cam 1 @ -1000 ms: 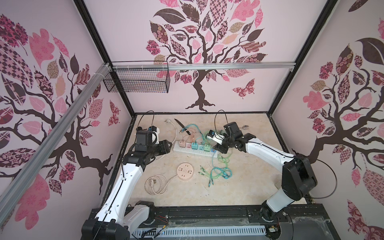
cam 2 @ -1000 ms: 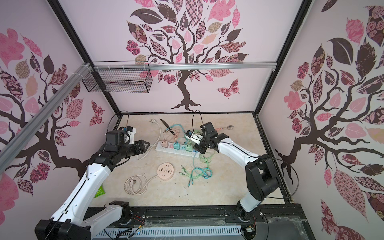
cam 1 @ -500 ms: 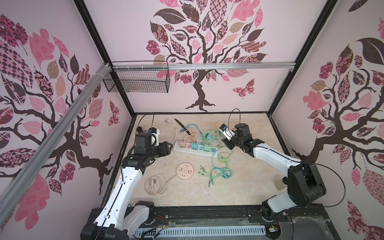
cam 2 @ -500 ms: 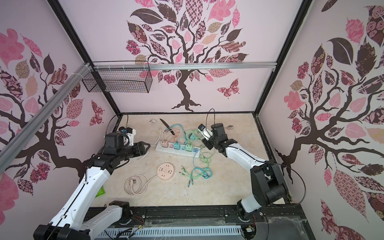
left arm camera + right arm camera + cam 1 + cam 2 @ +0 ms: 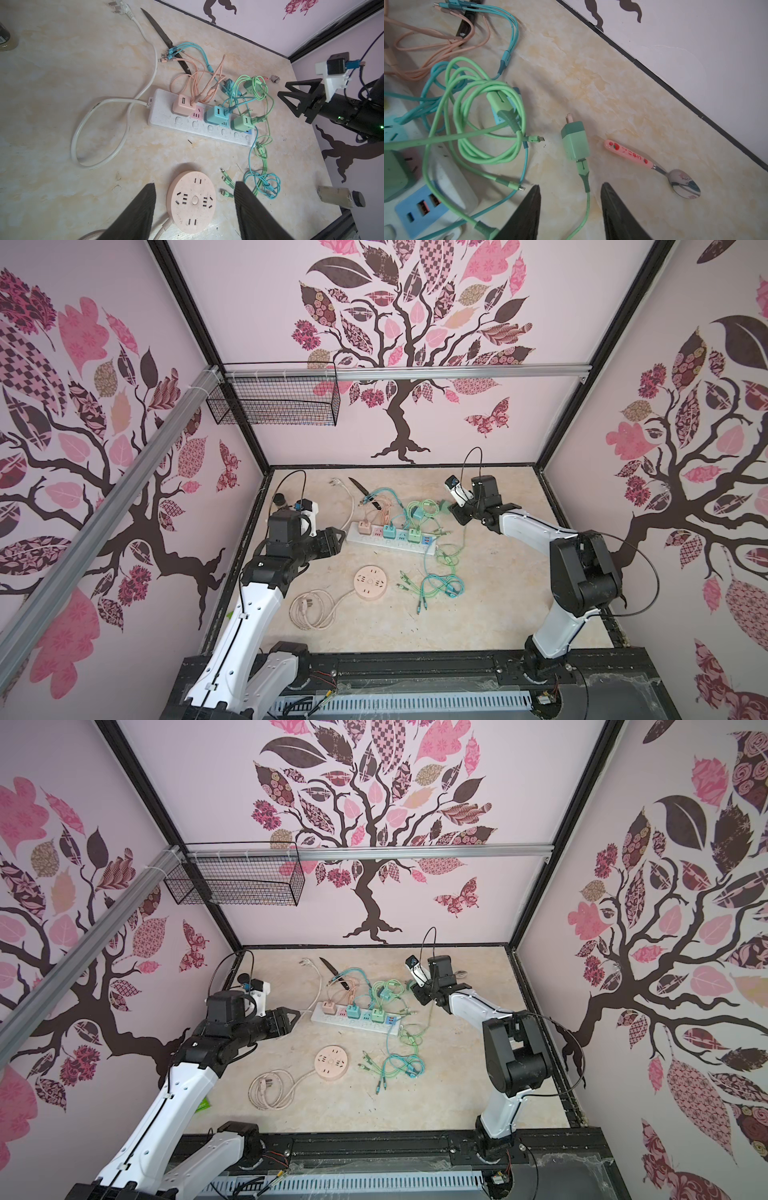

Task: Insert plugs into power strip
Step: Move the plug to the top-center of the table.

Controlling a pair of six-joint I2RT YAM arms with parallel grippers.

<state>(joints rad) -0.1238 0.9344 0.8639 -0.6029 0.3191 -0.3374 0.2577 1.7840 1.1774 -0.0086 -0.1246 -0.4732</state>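
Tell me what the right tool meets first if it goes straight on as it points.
Probably the loose mint green plug, whose cable lies between the jaws of the open right tool; depth is unclear.

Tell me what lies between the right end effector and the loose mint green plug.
Only bare tabletop and the green cable of the plug, seen in the right wrist view.

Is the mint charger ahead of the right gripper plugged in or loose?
Loose: the mint charger lies flat on the table, prongs bare, apart from the power strip.
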